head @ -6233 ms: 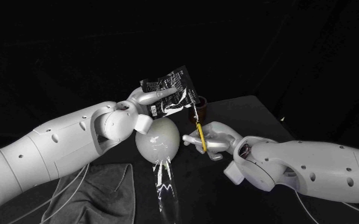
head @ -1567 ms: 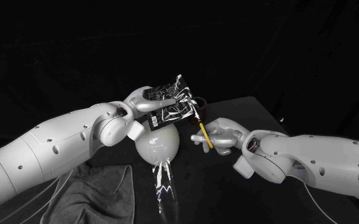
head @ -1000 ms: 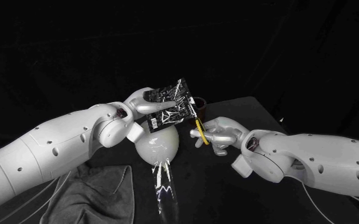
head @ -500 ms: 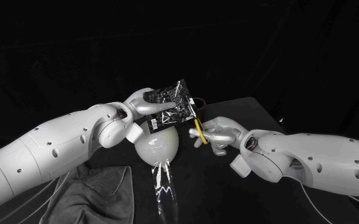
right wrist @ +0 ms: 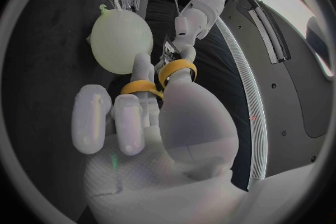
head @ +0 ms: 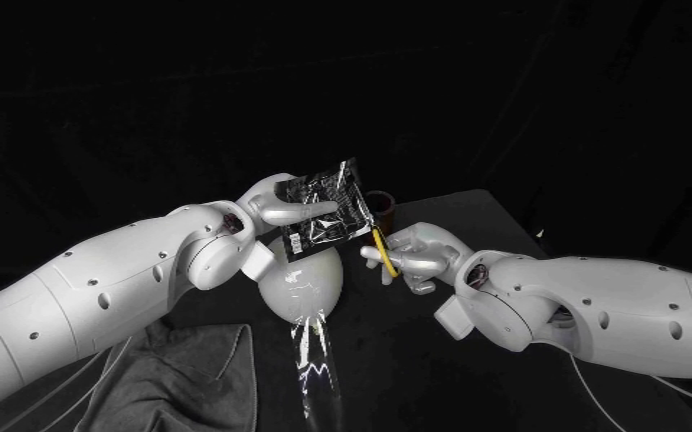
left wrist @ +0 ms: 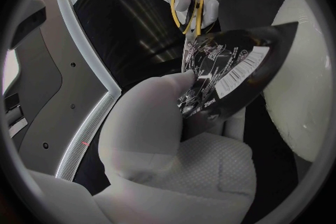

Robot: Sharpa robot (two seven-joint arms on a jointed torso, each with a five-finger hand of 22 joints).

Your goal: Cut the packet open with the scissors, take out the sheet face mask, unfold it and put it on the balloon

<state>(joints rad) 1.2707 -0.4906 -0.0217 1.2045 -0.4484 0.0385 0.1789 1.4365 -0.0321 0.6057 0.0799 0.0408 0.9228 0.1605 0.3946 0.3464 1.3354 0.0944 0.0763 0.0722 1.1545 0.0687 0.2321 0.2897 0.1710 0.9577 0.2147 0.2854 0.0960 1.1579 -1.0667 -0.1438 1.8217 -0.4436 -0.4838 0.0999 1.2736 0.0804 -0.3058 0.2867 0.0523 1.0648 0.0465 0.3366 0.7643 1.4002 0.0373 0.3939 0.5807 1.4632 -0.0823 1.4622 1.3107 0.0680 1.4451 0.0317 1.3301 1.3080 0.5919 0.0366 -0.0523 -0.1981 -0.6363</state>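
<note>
Black packet (head: 329, 208) in left hand (head: 274, 202); right hand (head: 418, 258) holds scissors (head: 382, 250) beside it.

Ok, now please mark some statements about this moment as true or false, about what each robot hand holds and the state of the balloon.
1. The left robot hand holds the packet close to the balloon. True.
2. The right robot hand holds the scissors beside the packet. True.
3. The scissors have red handles. False: the handles are yellow.
4. The sheet mask already lies on the balloon. False: the balloon is bare, and the packet is up in the left robot hand.
5. A grey cloth lies on the table. True.
</note>
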